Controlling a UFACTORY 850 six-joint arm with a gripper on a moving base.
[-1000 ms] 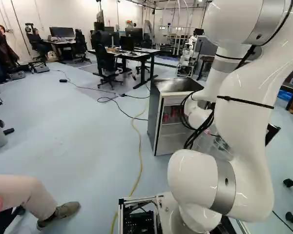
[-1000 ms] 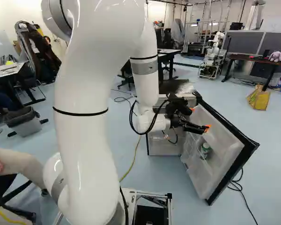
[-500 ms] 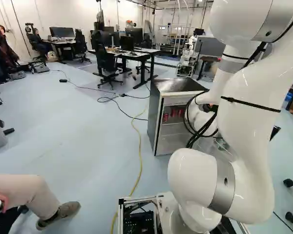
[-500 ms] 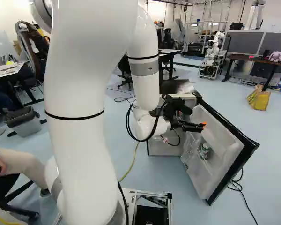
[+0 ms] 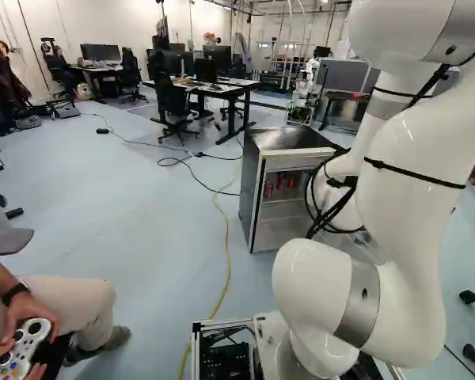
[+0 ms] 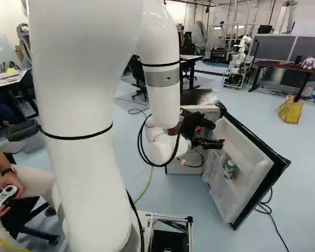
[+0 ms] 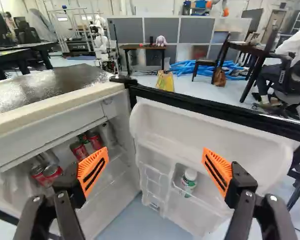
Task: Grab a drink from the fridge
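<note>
Presently, gripper is spread wide, nothing grasped; red cans are seen on shelf inside fridge. First, aim should be turned from door toward cans, then advanced slowly, shelf being avoided.

Three views on one open fridge
Both base views look ahead and down from behind the arm; the wrist view, close in, faces shelves and door, sharing cans with the left, the door's inside with the right.
</note>
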